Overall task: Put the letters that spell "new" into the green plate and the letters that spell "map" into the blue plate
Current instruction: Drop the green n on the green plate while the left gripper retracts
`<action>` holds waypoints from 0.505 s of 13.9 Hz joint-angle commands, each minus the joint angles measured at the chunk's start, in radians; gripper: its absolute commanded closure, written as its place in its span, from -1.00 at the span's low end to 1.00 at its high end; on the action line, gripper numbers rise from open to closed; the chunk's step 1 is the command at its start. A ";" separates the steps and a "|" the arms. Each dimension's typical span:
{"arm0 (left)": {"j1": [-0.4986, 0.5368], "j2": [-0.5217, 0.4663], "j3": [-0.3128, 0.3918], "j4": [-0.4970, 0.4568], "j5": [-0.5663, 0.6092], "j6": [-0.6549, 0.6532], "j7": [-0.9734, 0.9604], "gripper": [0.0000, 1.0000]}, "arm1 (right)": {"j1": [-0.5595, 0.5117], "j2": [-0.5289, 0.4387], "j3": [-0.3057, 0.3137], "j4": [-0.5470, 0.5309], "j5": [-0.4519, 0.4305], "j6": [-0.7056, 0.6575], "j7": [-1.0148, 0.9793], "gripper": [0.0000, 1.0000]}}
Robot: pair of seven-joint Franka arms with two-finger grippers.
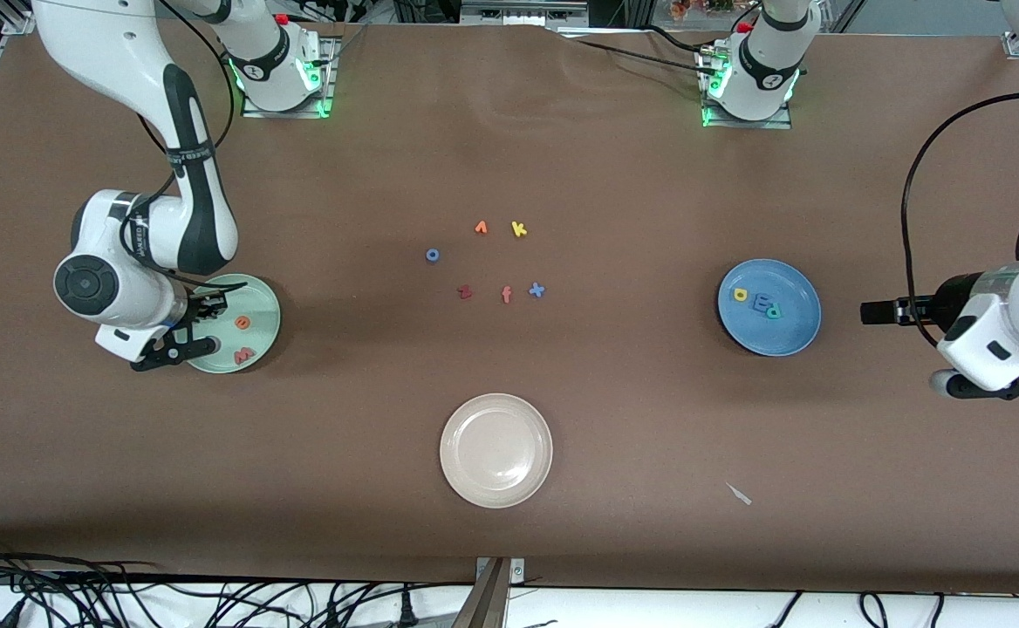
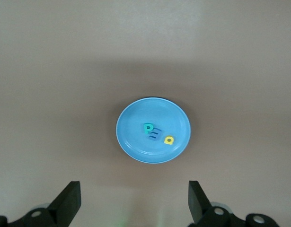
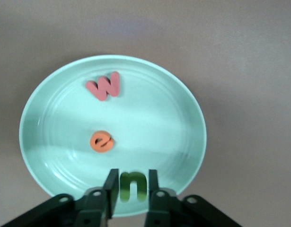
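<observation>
Front view first: the green plate [image 1: 258,301] sits at the right arm's end of the bench [image 1: 614,157], with the orange "e" [image 1: 242,323] and the salmon "w" [image 1: 245,355] lying flat in it, the "w" nearer the camera. The right pincer [image 1: 198,325] hangs low over that plate's rim, and the arm's wrist hides part of the plate. The blue plate [image 1: 769,307] lies toward the left arm's end; yellow "a" [image 1: 740,295], light-blue "m" [image 1: 761,302] and teal "p" [image 1: 773,311] form a short slanted row in it. The left pincer [image 1: 874,311] hovers over bare bench beside it. A cream plate [image 1: 496,450] and stray letters sit mid-bench.

Left wrist view: both fingers stand wide apart, holding nothing, cut off at the frame edge; the "m" [image 2: 155,135] is hard to read there.

Right wrist view: the green "n" [image 3: 132,186] stands between the right fingers, which sit just beside its sides; whether they touch it I cannot tell. Its legs point toward the camera.
</observation>
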 commanded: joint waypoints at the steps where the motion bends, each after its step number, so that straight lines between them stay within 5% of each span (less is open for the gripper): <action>1: -0.078 -0.063 0.163 -0.002 -0.152 0.016 0.075 -1.00 | 0.014 0.000 0.007 0.063 0.064 -0.040 -0.042 -1.00; 7: -0.081 -0.219 0.159 -0.304 -0.143 0.249 0.158 -0.95 | 0.032 -0.009 0.008 0.265 0.097 -0.347 0.066 -1.00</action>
